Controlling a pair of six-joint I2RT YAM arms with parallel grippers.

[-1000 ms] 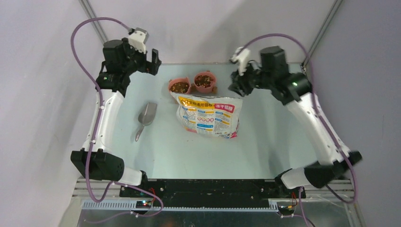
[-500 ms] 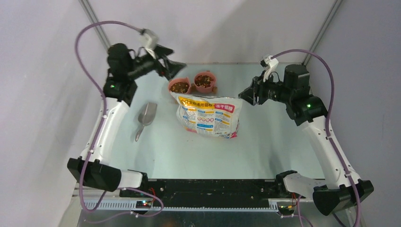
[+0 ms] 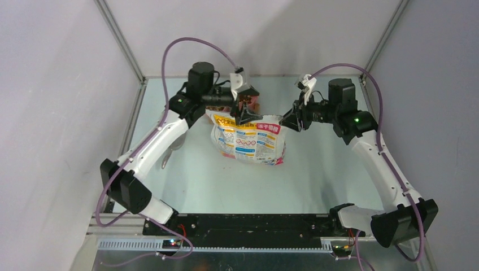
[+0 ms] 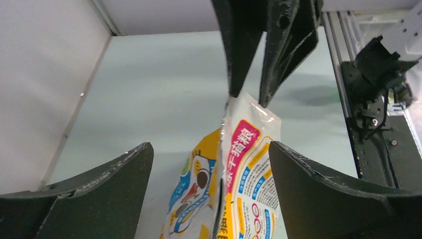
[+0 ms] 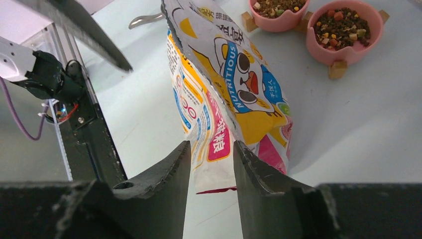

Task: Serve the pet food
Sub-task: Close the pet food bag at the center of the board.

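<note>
The pet food shows as brown kibble in two pink bowls (image 5: 343, 27) at the back of the table; in the top view my left gripper hides most of them. The printed cat-picture bag (image 3: 248, 138) stands mid-table. My left gripper (image 3: 244, 113) is wide open, its fingers either side of the bag's top edge (image 4: 244, 164) without touching. My right gripper (image 3: 285, 121) straddles the bag's right top corner (image 5: 219, 139) with a narrow gap, not clamped. The left wrist view shows the right gripper's fingers (image 4: 239, 55) over the bag's far corner.
A grey metal scoop (image 3: 167, 155) lies left of the bag, partly under my left arm; its handle (image 5: 144, 20) shows in the right wrist view. The enclosure walls stand close at left, back and right. The black base rail (image 3: 248, 223) runs along the near edge.
My left arm has swung inward from the back left corner to the bag. My left gripper crossed over the bowls to the bag's top edge; my right gripper moved down onto its right corner.
</note>
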